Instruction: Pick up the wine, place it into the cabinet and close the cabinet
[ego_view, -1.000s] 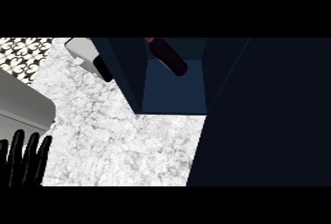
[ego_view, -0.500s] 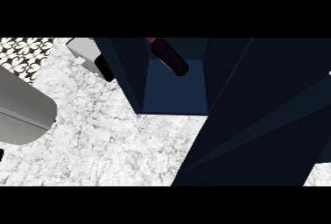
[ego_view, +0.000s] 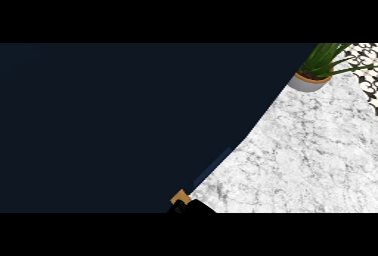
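Observation:
The dark navy cabinet fills the left and middle of the head view, showing one flat dark face whose edge runs diagonally from the upper right to the lower middle. No wine bottle shows; the cabinet's inside is hidden. At the lower edge, by the foot of that diagonal edge, a small black part of what looks like my right hand shows, with a small tan piece just above it. The left hand does not show.
White marble counter takes up the right side. A potted green plant in a grey pot stands at the back right. A patterned tile floor shows in the top right corner.
The cabinet door has swung across the view. The open cabinet interior, the bottle in it and the grey object on the left have gone from sight; the dark cabinet face now covers most of the picture, and the plant has appeared.

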